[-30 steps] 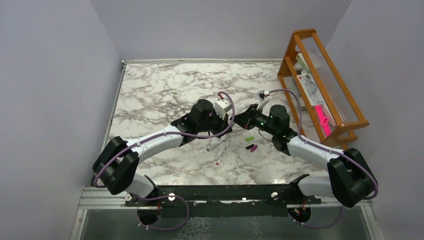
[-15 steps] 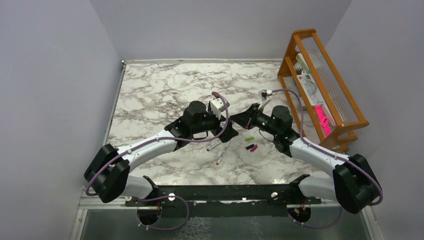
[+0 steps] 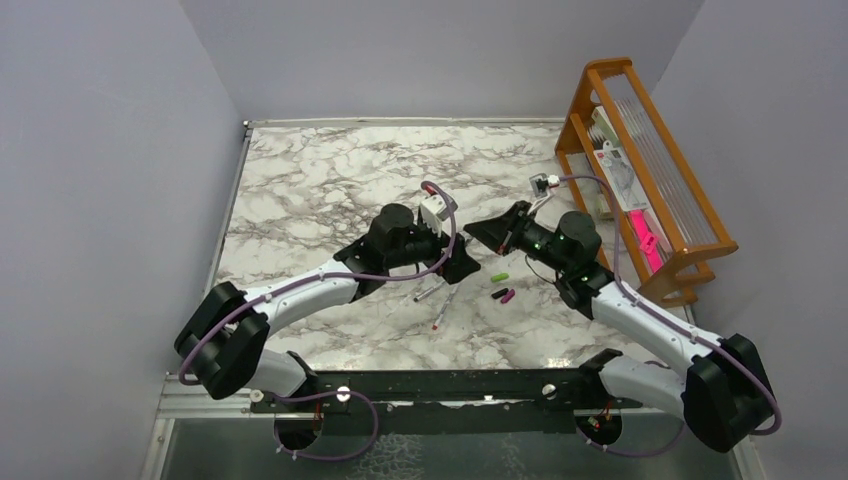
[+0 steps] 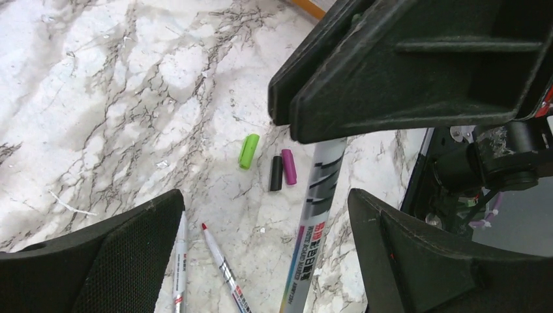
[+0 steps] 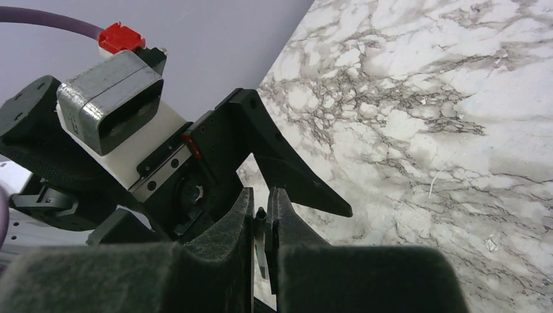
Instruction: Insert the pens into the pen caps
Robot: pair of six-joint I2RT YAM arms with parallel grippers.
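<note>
Silvery-grey pen (image 4: 319,195), printed barrel, clamped in right gripper (image 5: 262,202); left gripper (image 4: 263,193) spread wide.

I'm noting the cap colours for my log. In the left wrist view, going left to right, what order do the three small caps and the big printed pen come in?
Lime-green plastic cap → black plastic cap → magenta plastic cap → large silvery-grey printed pen.
</note>
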